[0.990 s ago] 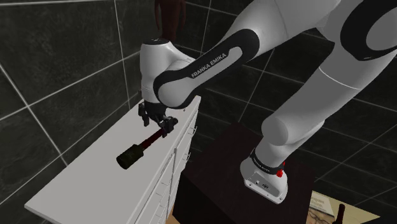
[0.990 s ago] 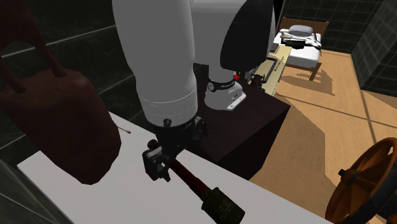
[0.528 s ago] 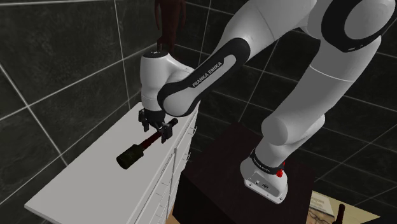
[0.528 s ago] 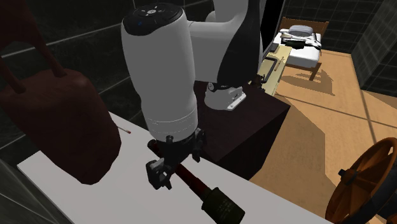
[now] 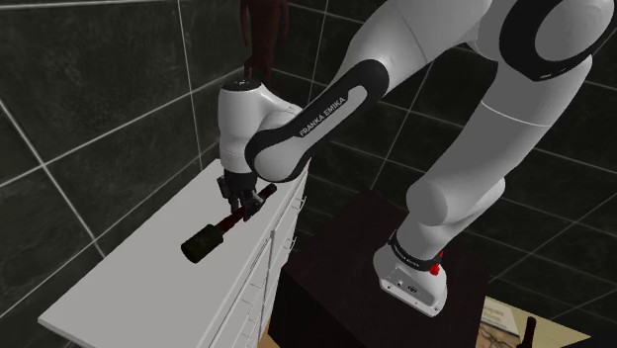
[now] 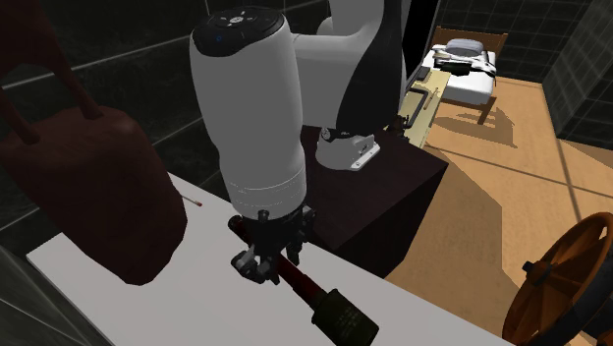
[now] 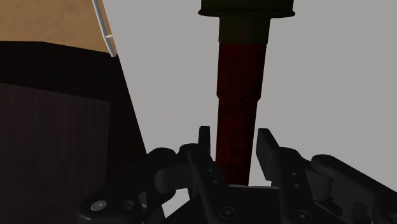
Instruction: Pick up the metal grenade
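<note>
The pincer (image 7: 234,143) stands low over the white surface (image 6: 167,310). Its two fingers (image 7: 203,141) are drawn in on either side of the grenade (image 7: 240,95), and as far as the wrist view lets me judge they are still closing on the dark red handle (image 6: 295,280) toward its tail end (I can make out a narrow gap on either flank). The grenade is the stick kind and lies flat on the surface.

From left to right across the second exterior view, a dark brown bag (image 6: 93,187) sits on the surface, near the pincer but apart from it. A thin stick with a red tip (image 6: 192,201) lies just beside the bag. Next comes the pincer around the handle, and the grenade's dark olive head (image 6: 341,317) points toward that view's lower right. Past the surface's edge is the dark stand (image 6: 393,201). Beyond it lies a wooden floor with a bed (image 6: 467,79) far off and a wooden wheel (image 6: 575,280) at the right edge.

As for progress, I judge the reach to be done and the clasp to be still under way. The lift is not yet done, since both outside views show the grenade lying on the surface along its whole length. What is left is to finish the clasp and raise it clear. With a hold so far from the head, that heavier end may droop as it comes up.
</note>
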`<action>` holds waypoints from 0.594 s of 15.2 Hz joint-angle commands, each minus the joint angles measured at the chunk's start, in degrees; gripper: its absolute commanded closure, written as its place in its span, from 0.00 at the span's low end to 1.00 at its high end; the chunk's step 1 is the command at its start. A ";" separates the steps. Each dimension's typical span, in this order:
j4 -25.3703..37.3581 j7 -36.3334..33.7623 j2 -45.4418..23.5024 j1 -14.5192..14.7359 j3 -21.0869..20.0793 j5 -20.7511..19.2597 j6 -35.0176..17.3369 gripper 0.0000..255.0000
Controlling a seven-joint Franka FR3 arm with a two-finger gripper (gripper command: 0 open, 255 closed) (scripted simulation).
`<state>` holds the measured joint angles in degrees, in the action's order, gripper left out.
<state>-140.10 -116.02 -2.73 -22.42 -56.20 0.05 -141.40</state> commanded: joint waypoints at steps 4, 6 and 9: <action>0.42 2.11 2.11 -0.35 -0.32 2.75 1.66 1.00; 0.86 3.99 4.29 -0.37 -0.38 5.38 3.40 1.00; 1.65 6.37 7.33 0.02 0.09 8.70 6.11 1.00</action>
<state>-138.90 -110.21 3.84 -22.52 -56.23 7.93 -136.25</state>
